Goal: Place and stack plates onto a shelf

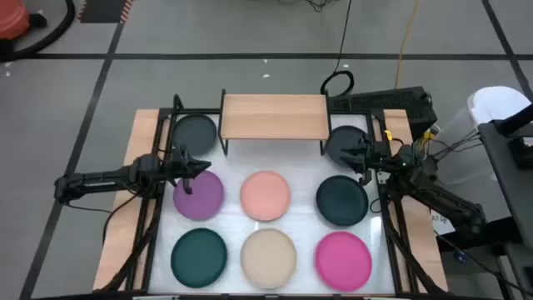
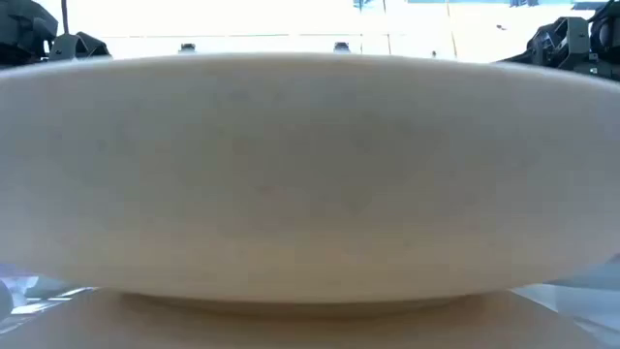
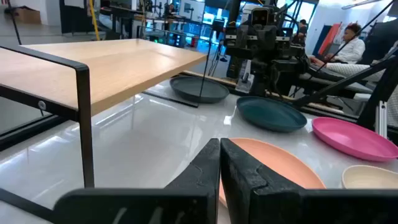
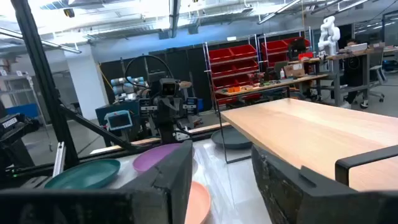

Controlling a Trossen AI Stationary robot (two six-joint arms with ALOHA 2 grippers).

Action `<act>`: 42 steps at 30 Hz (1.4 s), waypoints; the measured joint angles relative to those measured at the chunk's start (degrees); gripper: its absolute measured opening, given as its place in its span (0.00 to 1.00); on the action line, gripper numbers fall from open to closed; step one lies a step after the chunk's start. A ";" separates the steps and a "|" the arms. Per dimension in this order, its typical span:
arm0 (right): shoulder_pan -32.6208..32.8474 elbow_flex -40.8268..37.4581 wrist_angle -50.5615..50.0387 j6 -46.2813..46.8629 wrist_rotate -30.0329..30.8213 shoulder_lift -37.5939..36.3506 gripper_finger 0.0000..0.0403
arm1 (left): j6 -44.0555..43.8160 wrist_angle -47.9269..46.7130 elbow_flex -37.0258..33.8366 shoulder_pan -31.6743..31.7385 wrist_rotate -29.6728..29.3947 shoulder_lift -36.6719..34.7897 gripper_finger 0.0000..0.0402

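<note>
Eight plates lie flat on the white table. Two dark grey plates [image 1: 196, 132] [image 1: 341, 142] flank the shelf [image 1: 275, 117], a light-wood board on thin black legs at the far side. The middle row holds purple [image 1: 198, 196], salmon [image 1: 265, 194] and dark teal [image 1: 341, 202]. The near row holds dark teal [image 1: 198, 254], beige [image 1: 268, 254] and magenta [image 1: 343, 258]. My left gripper [image 1: 200, 167] [image 3: 221, 158] is shut over the purple plate's far edge. My right gripper [image 1: 356, 157] [image 4: 221, 168] is open at the right grey plate's near edge.
The beige plate [image 2: 310, 174] fills the low view, so the arms show only in its top corners. The shelf top [image 3: 118, 59] carries nothing. Black frame rails [image 1: 150, 225] [image 1: 391, 225] run along the table's left and right sides. People and equipment stand in the room beyond.
</note>
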 joint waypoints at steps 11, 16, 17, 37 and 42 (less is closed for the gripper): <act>-0.02 0.07 6.14 1.97 0.00 0.02 0.36 | 0.00 -0.01 0.00 -0.01 0.01 0.01 0.04; 0.00 4.84 5.19 2.37 -0.26 1.23 0.36 | 0.00 0.00 0.00 -0.01 0.00 0.02 0.04; 0.00 6.96 3.99 1.59 -0.24 1.93 0.36 | 0.01 0.00 0.00 -0.02 0.00 0.00 0.04; -0.02 32.99 -45.92 -11.59 17.51 38.13 0.36 | 0.02 0.00 0.02 -0.02 0.00 0.00 0.04; -0.02 31.49 -43.44 -10.62 18.07 47.01 0.36 | 0.00 0.00 0.02 0.00 0.00 0.01 0.04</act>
